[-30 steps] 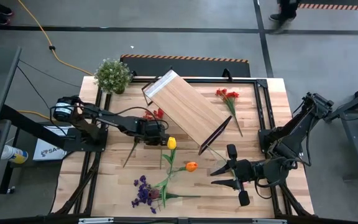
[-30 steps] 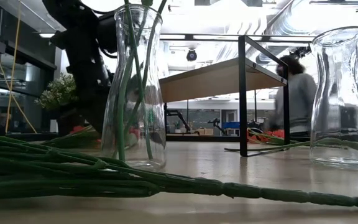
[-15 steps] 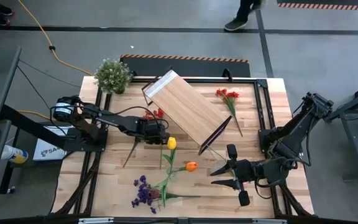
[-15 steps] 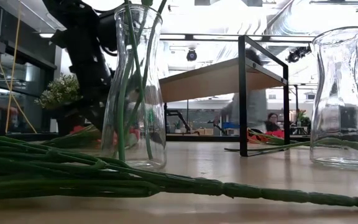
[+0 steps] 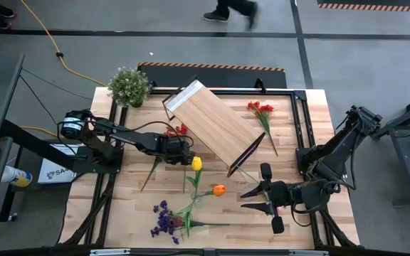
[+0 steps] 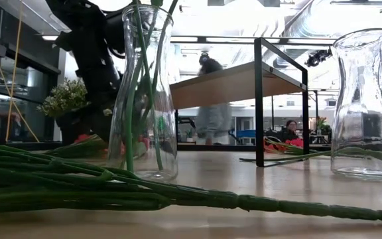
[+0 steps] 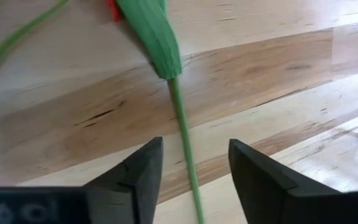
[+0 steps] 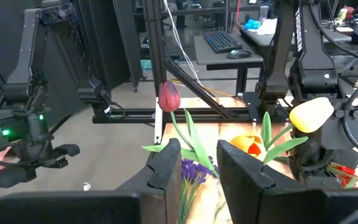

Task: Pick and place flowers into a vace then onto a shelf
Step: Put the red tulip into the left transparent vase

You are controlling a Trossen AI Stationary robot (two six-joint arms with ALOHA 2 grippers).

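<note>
A red flower [image 5: 179, 130] lies on the table; its green stem [image 7: 180, 118] runs between the open fingers of my left gripper [image 7: 194, 146], which stand on either side without touching it. In the high view my left gripper [image 5: 176, 151] is left of the shelf [image 5: 212, 128], a wood board lying askew at the table's middle. A glass vase [image 6: 142, 93] holds several green stems. A yellow tulip [image 5: 196, 163], an orange tulip [image 5: 219, 190] and a purple spray [image 5: 164, 219] show near the front. My right gripper [image 5: 249, 201] hangs open at the front right, holding nothing.
A second glass vase [image 6: 367, 99] stands without flowers at the right. A red spray [image 5: 260, 108] lies right of the shelf. A potted plant [image 5: 129, 85] stands at the far left corner. Long stems [image 6: 111, 186] lie along the near edge.
A person beyond the table's far edge has walked toward the left. Both arms and the flowers stand where they were.
</note>
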